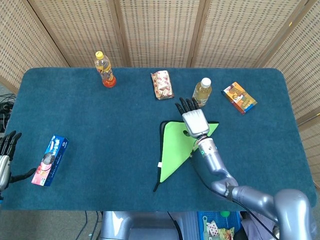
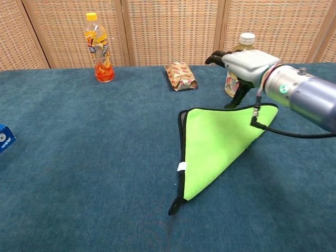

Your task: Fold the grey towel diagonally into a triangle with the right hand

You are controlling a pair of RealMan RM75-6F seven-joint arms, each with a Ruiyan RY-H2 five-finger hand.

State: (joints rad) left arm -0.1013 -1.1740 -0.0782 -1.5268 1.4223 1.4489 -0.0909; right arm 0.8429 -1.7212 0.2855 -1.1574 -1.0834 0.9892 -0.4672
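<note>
The towel (image 1: 176,146) (image 2: 214,146) lies folded into a triangle on the blue tablecloth, its lime-green face up and a dark edge showing along its left side. My right hand (image 1: 194,119) (image 2: 245,62) hovers above the towel's far right corner, fingers stretched out and apart, holding nothing. Its fingertips (image 1: 186,103) point toward the back, close to the pale yellow bottle (image 1: 201,92) (image 2: 247,38). My left hand (image 1: 7,150) rests at the table's far left edge, fingers spread and empty.
An orange drink bottle (image 1: 104,69) (image 2: 98,48) and a snack packet (image 1: 162,84) (image 2: 181,76) stand at the back. An orange box (image 1: 239,97) lies at the back right. A blue biscuit box (image 1: 50,160) (image 2: 2,137) sits near my left hand.
</note>
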